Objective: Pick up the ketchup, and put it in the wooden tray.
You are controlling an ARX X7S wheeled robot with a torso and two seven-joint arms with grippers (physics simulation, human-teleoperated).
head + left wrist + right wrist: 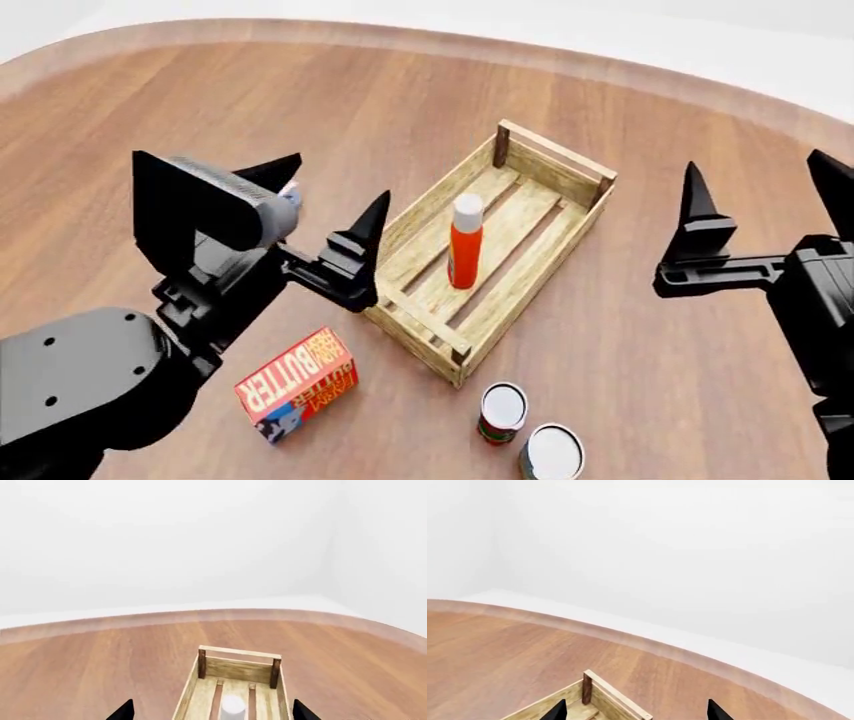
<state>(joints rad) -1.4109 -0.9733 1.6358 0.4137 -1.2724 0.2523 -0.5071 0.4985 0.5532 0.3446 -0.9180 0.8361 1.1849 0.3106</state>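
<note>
The ketchup stands upright on the slats inside the wooden tray, touched by neither arm. The left gripper hangs just beside the tray's left long side with its fingers spread wide and empty, while the right gripper is held up well apart to the tray's right, fingers likewise parted with nothing between them. On the table there is one tray, one ketchup, one butter box and two cans near the tray's front corner.
</note>
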